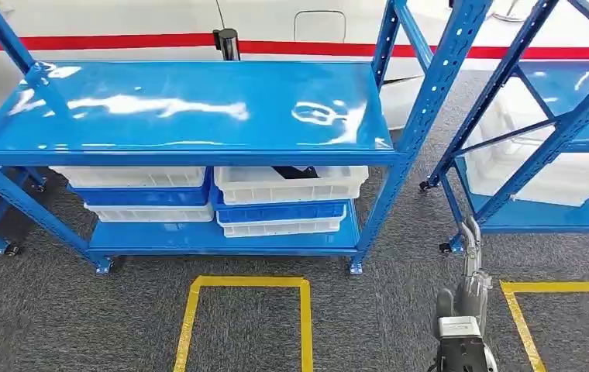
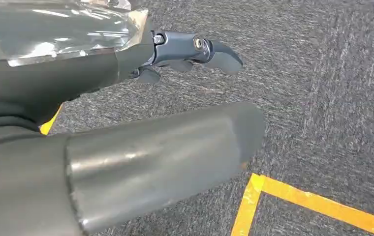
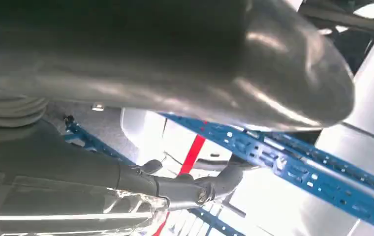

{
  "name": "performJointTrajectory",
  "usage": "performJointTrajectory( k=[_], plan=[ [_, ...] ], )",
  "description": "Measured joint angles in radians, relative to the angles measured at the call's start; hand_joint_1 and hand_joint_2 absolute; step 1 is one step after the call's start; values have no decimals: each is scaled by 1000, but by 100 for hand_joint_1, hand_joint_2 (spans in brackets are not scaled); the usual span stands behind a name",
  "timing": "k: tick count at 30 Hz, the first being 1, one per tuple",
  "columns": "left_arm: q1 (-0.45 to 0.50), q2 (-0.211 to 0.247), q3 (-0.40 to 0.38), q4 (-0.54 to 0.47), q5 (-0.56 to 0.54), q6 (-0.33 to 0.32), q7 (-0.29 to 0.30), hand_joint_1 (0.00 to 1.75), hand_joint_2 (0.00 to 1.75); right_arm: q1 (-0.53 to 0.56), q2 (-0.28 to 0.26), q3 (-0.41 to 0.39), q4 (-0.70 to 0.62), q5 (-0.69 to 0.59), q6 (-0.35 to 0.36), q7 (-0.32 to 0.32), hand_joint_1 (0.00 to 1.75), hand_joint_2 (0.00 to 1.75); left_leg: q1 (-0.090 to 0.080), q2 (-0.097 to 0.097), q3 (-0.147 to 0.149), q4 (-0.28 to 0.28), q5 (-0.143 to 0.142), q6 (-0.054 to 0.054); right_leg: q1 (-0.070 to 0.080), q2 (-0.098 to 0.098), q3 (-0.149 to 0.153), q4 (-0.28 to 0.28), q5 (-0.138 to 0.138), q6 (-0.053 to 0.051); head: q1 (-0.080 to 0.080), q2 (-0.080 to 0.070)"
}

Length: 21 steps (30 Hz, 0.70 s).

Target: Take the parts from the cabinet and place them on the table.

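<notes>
The head view looks down on a blue steel shelving unit (image 1: 183, 108) standing on grey carpet (image 1: 59, 310). Its top shelf is a glossy blue panel reflecting overhead light. On the lower shelf (image 1: 160, 236), at the left, sits a stack of white and blue trays (image 1: 140, 194). Just beside it, to the right, sits a second stack of trays (image 1: 287, 198); a dark part (image 1: 295, 172) lies in its top white tray, mostly hidden by the shelf above, and its kind cannot be told. Behind the unit runs a white wall with a red stripe (image 1: 121, 40), and a black post (image 1: 227, 43) stands against it.

On the carpet in front of the unit, yellow floor tape (image 1: 249, 283) marks an open rectangle.

In the left wrist view, the left hand (image 2: 175, 54) hangs over the carpet near a yellow tape corner (image 2: 259, 184). Its fingers are extended and apart, and it holds nothing.

At the right of the head view, the right hand (image 1: 471, 256) points forward over the carpet, fingers extended, beside another yellow tape line (image 1: 520, 322). In the right wrist view its fingers are spread and it grasps nothing. A second blue rack (image 1: 555, 139) stands at the far right, with white trays (image 1: 539, 174) on its lower shelf.
</notes>
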Motion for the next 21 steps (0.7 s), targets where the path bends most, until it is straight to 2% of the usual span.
performJointTrajectory(
  k=[1,2,3,4,5,6,7,10,14,15,16,18,21],
  plan=[
    [0,-1,0,0,0,0,0,0,0,0,0,0,0,0,-2,0,0,0,1,3,2,1,-2,-3,-5,-3,40,-68,27,12,-1,0],
    [-1,-2,0,0,0,0,0,0,0,0,0,0,0,0,-3,0,0,0,2,5,5,1,-4,-6,-11,-10,102,-177,62,22,0,0],
    [-1,-2,0,0,-1,0,0,0,0,-1,0,0,0,0,-3,0,0,0,2,5,8,3,-7,-11,-14,-21,154,-263,81,26,0,0],
    [-1,-2,0,0,-1,1,0,0,0,-4,0,0,0,0,-4,0,0,0,-6,7,7,6,-12,-19,-7,-24,158,-280,82,14,-1,0],
    [-3,-1,0,0,-3,3,0,0,0,-4,0,0,0,0,-5,0,0,0,-7,6,8,9,-16,-23,-12,-20,166,-287,90,1,-2,0],
    [-3,2,0,0,-4,3,0,0,0,-6,0,0,0,-1,-6,2,0,0,-7,5,8,11,-20,-6,-18,-20,168,-288,91,-2,-3,0],
    [-3,2,0,0,-5,3,0,0,0,-6,-1,0,0,2,-6,8,0,0,-5,5,8,10,-17,-3,-15,-20,169,-288,91,-2,-4,0],
    [-3,-1,0,0,-12,4,3,0,0,-12,-1,-1,10,27,-13,57,0,0,0,5,11,5,-14,-17,-8,-19,168,-288,90,-5,-3,0],
    [-4,-2,0,0,-14,18,13,0,0,-39,-1,-13,115,108,-25,147,0,0,1,5,12,1,-13,-22,-5,-18,168,-287,88,-9,-3,0],
    [-3,-2,0,0,-17,20,20,0,0,-60,-1,-16,178,142,-27,188,0,175,2,5,12,1,-12,-28,-4,-18,168,-287,88,-9,-3,0],
    [-4,-3,0,1,-22,21,27,0,175,-90,-2,-19,258,169,-24,235,0,175,4,6,13,0,-13,-37,-3,-17,168,-287,89,-10,-3,0],
    [-7,-4,0,1,-37,24,48,0,175,-176,-2,-27,478,198,-24,316,0,175,4,6,13,0,-12,-40,1,-16,167,-287,90,-13,-3,0],
    [-19,-8,-5,4,-58,37,79,0,175,-315,-8,-49,932,176,3,403,0,175,0,4,16,1,-12,-39,-1,-18,167,-287,90,-13,-3,0]
  ],
)
